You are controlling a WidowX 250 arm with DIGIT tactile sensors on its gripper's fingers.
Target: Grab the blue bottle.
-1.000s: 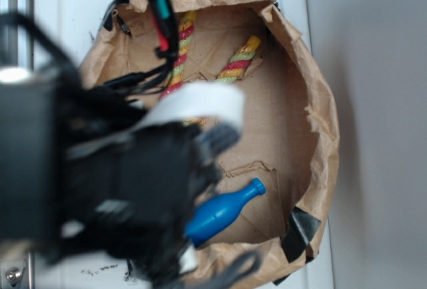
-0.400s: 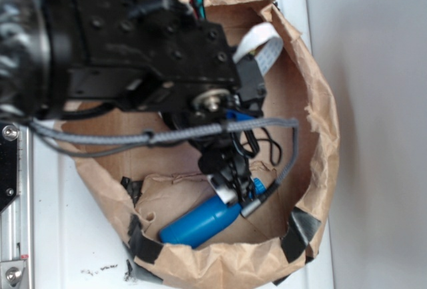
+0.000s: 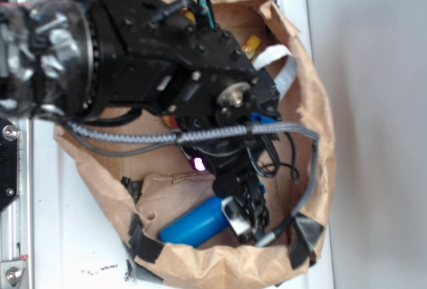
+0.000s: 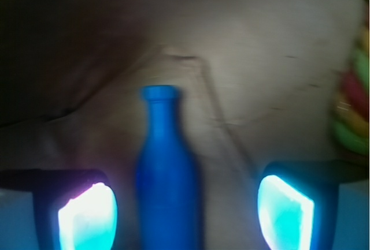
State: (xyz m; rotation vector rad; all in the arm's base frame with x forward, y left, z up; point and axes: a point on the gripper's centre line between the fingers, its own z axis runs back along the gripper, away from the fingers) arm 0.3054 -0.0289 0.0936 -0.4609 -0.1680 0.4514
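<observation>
The blue bottle (image 3: 195, 223) lies on its side on the cardboard floor of a brown paper-lined basket (image 3: 319, 112), near the front wall. In the wrist view the blue bottle (image 4: 166, 169) points away from me, neck and cap up the frame. My gripper (image 3: 245, 215) hangs over its neck end and hides the cap in the exterior view. The gripper (image 4: 186, 215) is open; its two glowing pads (image 4: 88, 215) stand on either side of the body, with gaps to both, the left one nearer.
A striped yellow, red and green rope (image 4: 351, 108) lies at the right edge of the wrist view, mostly hidden by the arm in the exterior view. Black tape patches (image 3: 303, 235) sit on the basket's front rim. A grey cable (image 3: 200, 135) loops across.
The arm has swung in over the basket and lowered. The gripper has shifted slightly toward the front wall and now straddles the bottle. The bottle lies where it was 0.4 s ago.
</observation>
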